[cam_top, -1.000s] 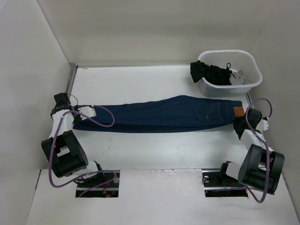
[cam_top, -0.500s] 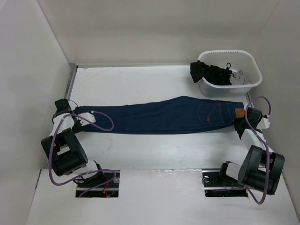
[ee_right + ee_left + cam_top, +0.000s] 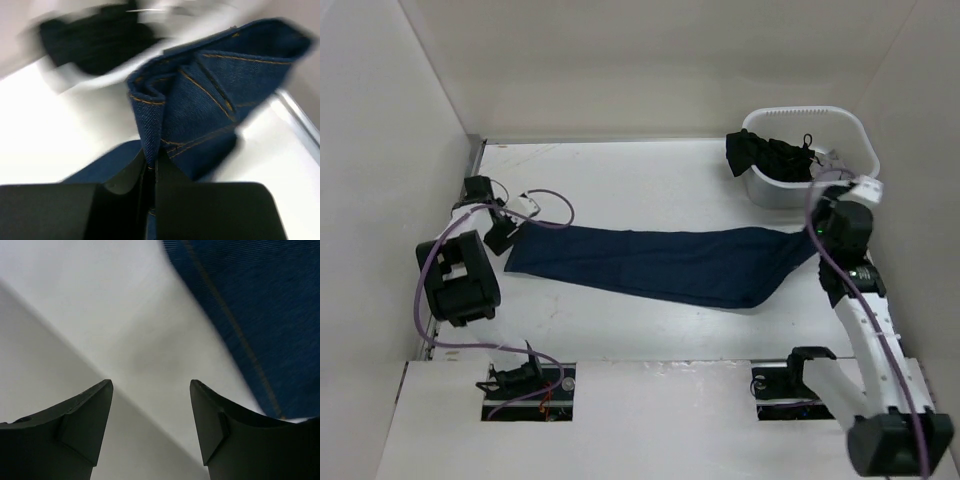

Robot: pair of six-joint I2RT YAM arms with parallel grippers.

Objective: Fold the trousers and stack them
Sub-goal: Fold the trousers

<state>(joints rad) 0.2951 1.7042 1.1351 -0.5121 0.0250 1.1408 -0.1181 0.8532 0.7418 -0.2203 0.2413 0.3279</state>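
Note:
The dark blue trousers (image 3: pixel 660 262) stretch across the middle of the table, leg ends at the left and waist end raised at the right. My right gripper (image 3: pixel 817 234) is lifted above the table and shut on a bunched fold of the waist denim (image 3: pixel 200 95), whose orange stitching shows; the jaws (image 3: pixel 151 160) pinch the cloth edge. At the left, my left gripper (image 3: pixel 501 237) sits just beside the leg ends. It stands open (image 3: pixel 150 385) over bare white table with nothing between its fingers. A strip of the trousers (image 3: pixel 260 310) runs past its upper right.
A white basket (image 3: pixel 861 141) holding black garments (image 3: pixel 772 158) stands at the back right, close behind the right gripper. The black cloth over its rim blurs past in the right wrist view. White walls close in on both sides, and a metal rail (image 3: pixel 471 165) edges the table's left.
The left gripper has opened, let go of the leg ends and shifted toward the back. The right arm has risen with the waist end toward the basket, so the trousers now hang slanted.

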